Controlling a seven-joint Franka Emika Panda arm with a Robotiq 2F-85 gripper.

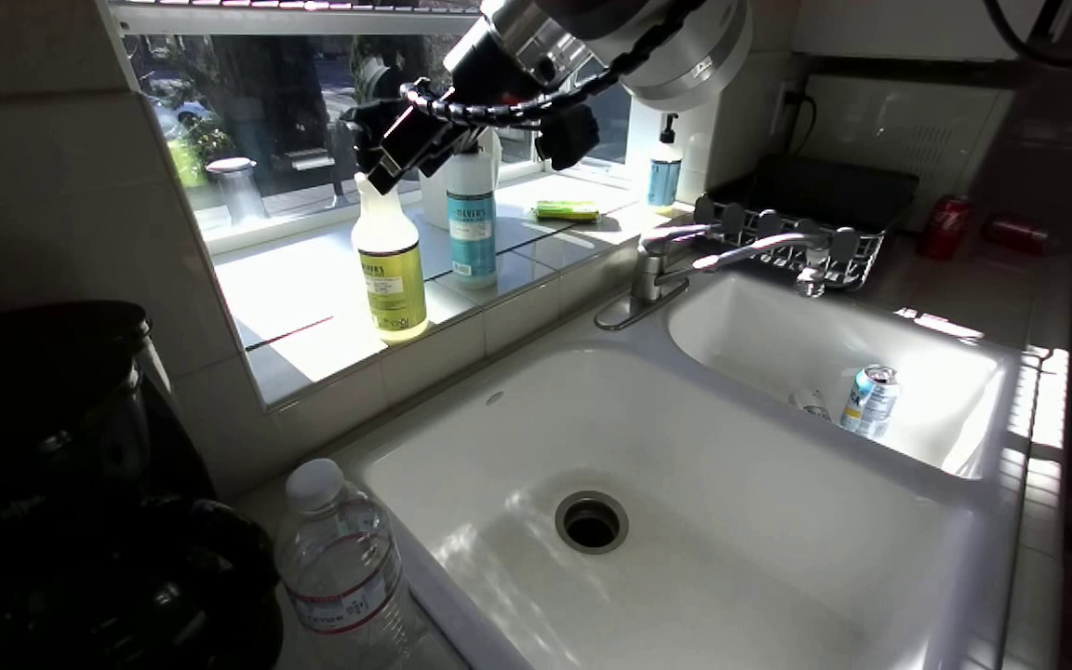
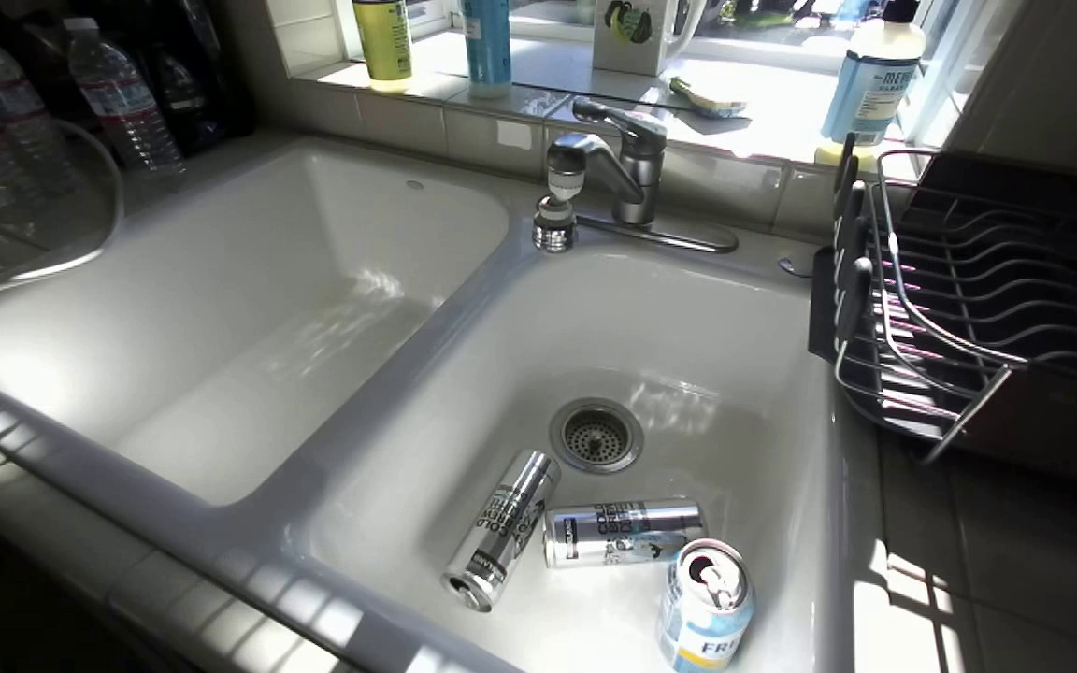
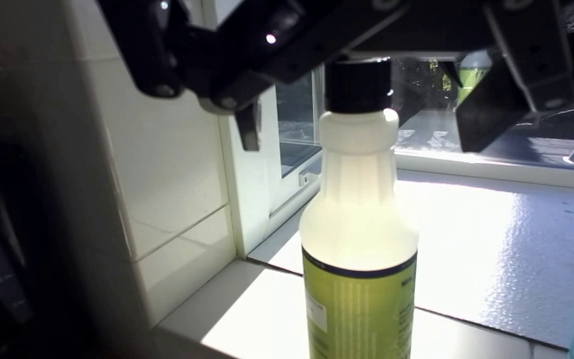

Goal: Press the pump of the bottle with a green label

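The bottle with a green label (image 1: 391, 279) stands upright on the tiled window ledge. In an exterior view its lower part (image 2: 385, 42) shows and its top is cut off. In the wrist view the bottle (image 3: 359, 299) is close, with a white neck and a black top (image 3: 358, 85). The upper end of that top is hidden behind the gripper body. My gripper (image 3: 360, 142) is open, one finger on each side of the bottle's upper part, with gaps on both sides. In an exterior view the gripper (image 1: 380, 160) is at the bottle's top and covers it.
A teal-label bottle (image 1: 472, 233) stands beside it on the ledge. A green item and a blue-label pump bottle (image 2: 875, 89) are farther along. A tiled side wall (image 3: 167, 149) is left of the bottle. The faucet (image 1: 649, 270) and sink (image 1: 685, 447) lie below.
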